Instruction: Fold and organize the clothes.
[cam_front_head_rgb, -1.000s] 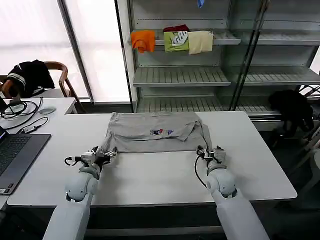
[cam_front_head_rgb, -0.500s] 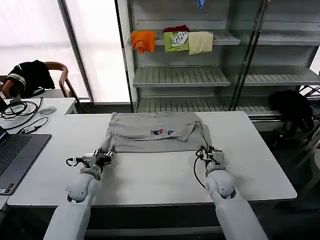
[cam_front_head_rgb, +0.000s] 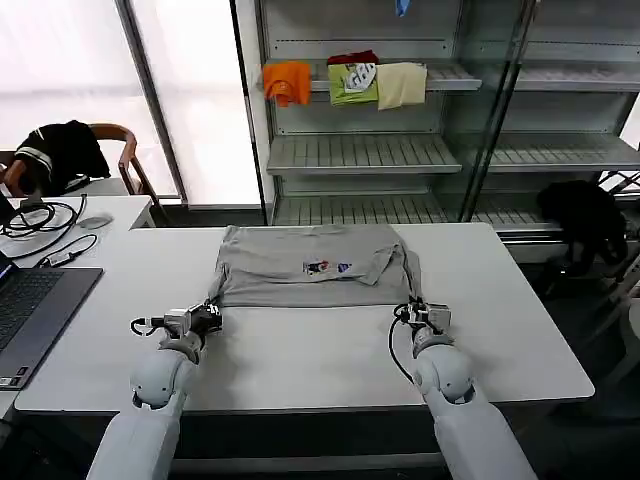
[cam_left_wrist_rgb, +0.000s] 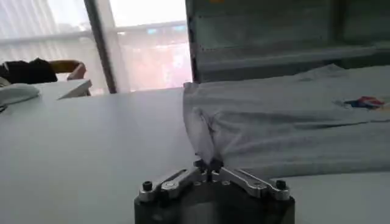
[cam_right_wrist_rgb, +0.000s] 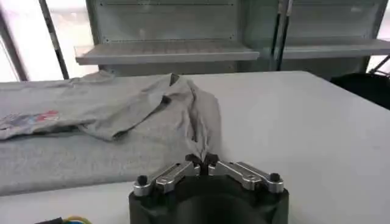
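Grey shirt (cam_front_head_rgb: 310, 265) (spread on table (cam_front_head_rgb: 300, 350)), near corners pinched by closed left gripper (cam_front_head_rgb: 210, 317) and right gripper (cam_front_head_rgb: 418, 312).

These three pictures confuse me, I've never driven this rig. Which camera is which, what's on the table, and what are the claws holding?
The wide picture comes from the robot's head, looking down at a white table. The other two come from cameras on its wrists, each looking past its own claw. A light grey shirt with a small coloured chest print lies partly folded on the table. The left gripper is shut on the shirt's near left corner, seen close up in the left wrist view. The right gripper pinches the near right corner, close up in the right wrist view. A laptop sits at the far left.
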